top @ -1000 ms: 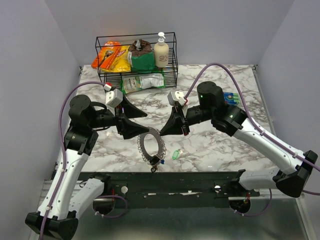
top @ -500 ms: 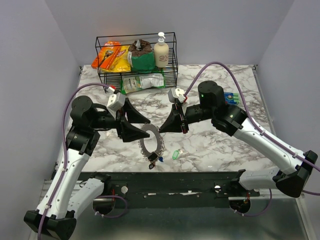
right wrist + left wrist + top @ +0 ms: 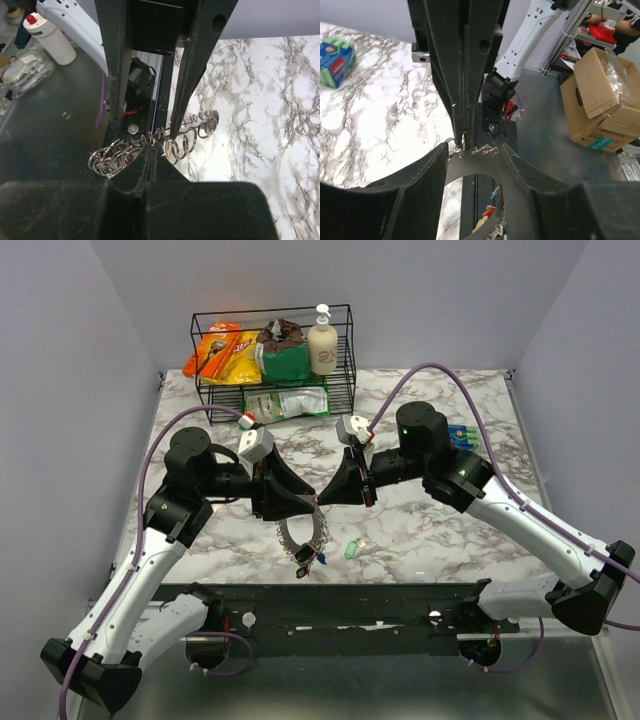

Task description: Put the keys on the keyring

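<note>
Top view. Keyring (image 3: 322, 532) held well above table (image 3: 440, 530), near its front edge, between left gripper (image 3: 290, 502) and right gripper (image 3: 335, 490). Hung keys (image 3: 310, 558) dangling at its low end. Green key (image 3: 351, 549) loose on marble just beside. Basket (image 3: 345, 350) well apart at the back.

Left wrist view. Fingers (image 3: 415, 195) spread to the ring's width and still closing on its edges: likely a brace for threading.

Right wrist view. Jaws pinched shut on one rim loop (image 3: 159, 134), probably to hold the ring up for the left gripper. Neighbouring loops crowded close; easy to catch the wrong one. No free gripper for the green key.
</note>
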Controlling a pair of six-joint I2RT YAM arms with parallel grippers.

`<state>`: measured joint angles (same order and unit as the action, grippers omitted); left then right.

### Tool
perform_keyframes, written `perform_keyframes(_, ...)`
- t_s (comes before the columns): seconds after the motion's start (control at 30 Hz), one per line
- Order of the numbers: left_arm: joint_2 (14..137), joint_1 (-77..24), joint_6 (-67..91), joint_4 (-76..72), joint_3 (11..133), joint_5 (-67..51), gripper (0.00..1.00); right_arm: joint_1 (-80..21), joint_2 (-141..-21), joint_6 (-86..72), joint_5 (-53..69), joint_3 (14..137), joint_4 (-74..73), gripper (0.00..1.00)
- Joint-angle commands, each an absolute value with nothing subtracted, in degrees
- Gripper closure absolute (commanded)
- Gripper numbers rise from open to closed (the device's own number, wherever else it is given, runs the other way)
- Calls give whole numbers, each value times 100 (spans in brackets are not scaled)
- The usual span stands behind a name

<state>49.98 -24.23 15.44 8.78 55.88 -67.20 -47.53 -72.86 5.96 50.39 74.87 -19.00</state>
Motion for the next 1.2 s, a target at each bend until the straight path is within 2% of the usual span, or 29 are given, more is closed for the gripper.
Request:
perform_keyframes(0.0,5053,-2540,1152,1301,5783,-6267,48,-4729,-7163,475,5054,7418,-1591,99)
perform_keyframes(0.33,5124,-2619,1064,1388,5801,-6126,58,-4729,-7146,475,5010,7392,-1538,99)
perform_keyframes(0.47,5168,-2645,941,1581,5827,-6056,68,-4737,-7145,483,4975,7383,-1538,99)
perform_keyframes(0.53,5159,-2654,940,1591,5827,-6029,70,-4729,-7145,483,4975,7400,-1529,99)
perform_keyframes(0.63,5168,-2689,940,1582,5836,-5933,77,-4729,-7172,475,5010,7427,-1521,99)
perform_keyframes(0.73,5186,-2716,975,1582,5836,-5793,91,-4737,-7198,448,5045,7444,-1529,99)
perform_keyframes(0.77,5203,-2733,1002,1582,5845,-5740,100,-4729,-7198,440,5019,7444,-1529,99)
perform_keyframes(1.17,5115,-2786,1134,1407,5801,-5256,100,-4729,-7032,404,4563,7445,-1529,99)
